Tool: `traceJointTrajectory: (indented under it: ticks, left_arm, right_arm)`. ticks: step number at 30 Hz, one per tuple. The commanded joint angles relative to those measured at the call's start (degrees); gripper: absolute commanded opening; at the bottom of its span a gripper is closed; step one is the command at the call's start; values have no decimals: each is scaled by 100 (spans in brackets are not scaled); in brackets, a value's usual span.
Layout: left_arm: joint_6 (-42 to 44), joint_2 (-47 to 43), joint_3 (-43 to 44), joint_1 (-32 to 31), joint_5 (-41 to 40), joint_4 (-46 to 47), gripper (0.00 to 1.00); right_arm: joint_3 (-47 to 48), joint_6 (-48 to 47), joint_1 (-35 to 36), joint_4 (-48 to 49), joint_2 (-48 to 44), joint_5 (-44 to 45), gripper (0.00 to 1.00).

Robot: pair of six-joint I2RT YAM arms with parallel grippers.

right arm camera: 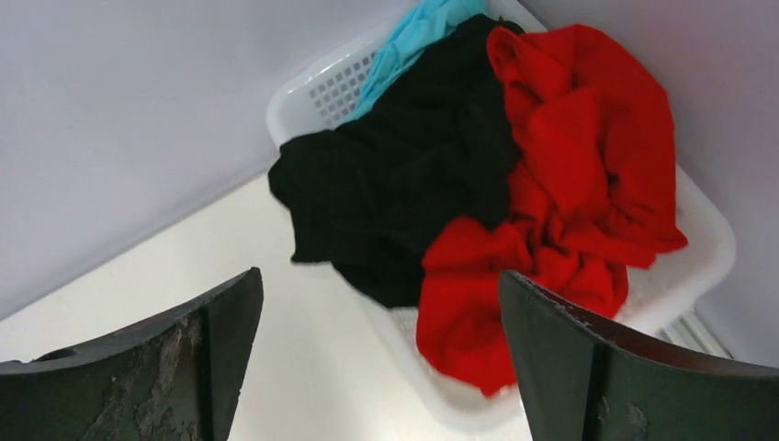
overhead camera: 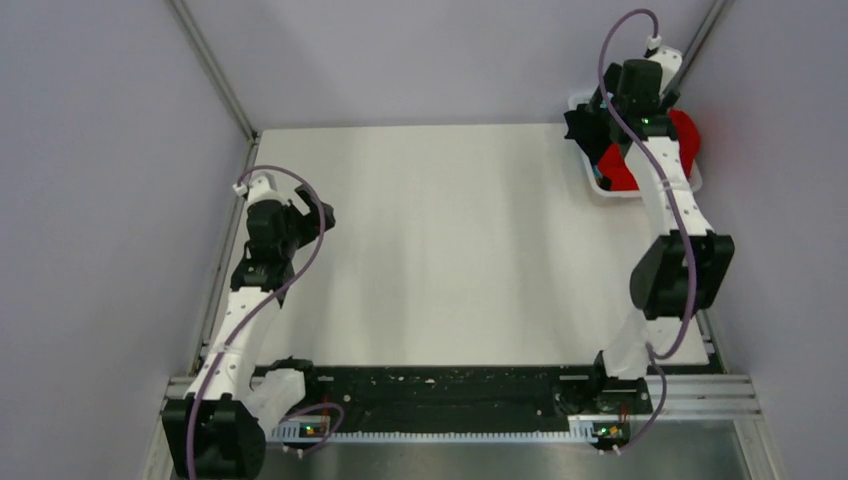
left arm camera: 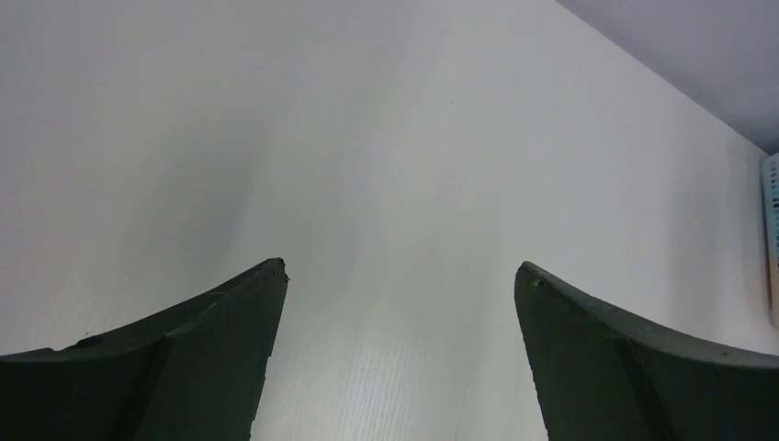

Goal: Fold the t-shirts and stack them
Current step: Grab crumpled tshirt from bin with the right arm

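My wide-open right end effector [right arm camera: 378, 273] hung above the crumpled black cloth t-shirt [right arm camera: 404, 184] in the white mesh basket [right arm camera: 321, 87], best pinched by its overhanging edge.

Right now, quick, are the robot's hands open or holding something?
Left gripper: open, holding nothing.
Right gripper: open, holding nothing.

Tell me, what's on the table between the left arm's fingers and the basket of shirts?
Nothing. The top view shows only bare white table between the left fingers and the basket holding the t-shirts.
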Motion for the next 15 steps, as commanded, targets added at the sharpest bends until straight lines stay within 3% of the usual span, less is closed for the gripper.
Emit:
traceJointTrajectory:
  ticks: [1, 5, 10, 11, 14, 15]
  left_arm:
    - [110, 81, 339, 10, -240, 280, 99]
    - [88, 138, 341, 20, -392, 296, 99]
    - [102, 304, 418, 23, -466, 259, 99]
    - [130, 354, 456, 20, -442, 250, 99]
    - [180, 503, 645, 23, -433, 61, 99]
    - [187, 537, 682, 23, -440, 32, 99]
  right_arm:
    - [1667, -213, -183, -958, 1385, 374, 96]
    - [3177, -8, -287, -1927, 2667, 959, 95]
    - [3381, 181, -465, -1769, 3428, 891, 87]
    - [3444, 135, -509, -1592, 3523, 749, 78]
    - [3641, 41, -617, -1071, 3631, 297, 22]
    - [3677, -40, -620, -869, 3552, 227, 11]
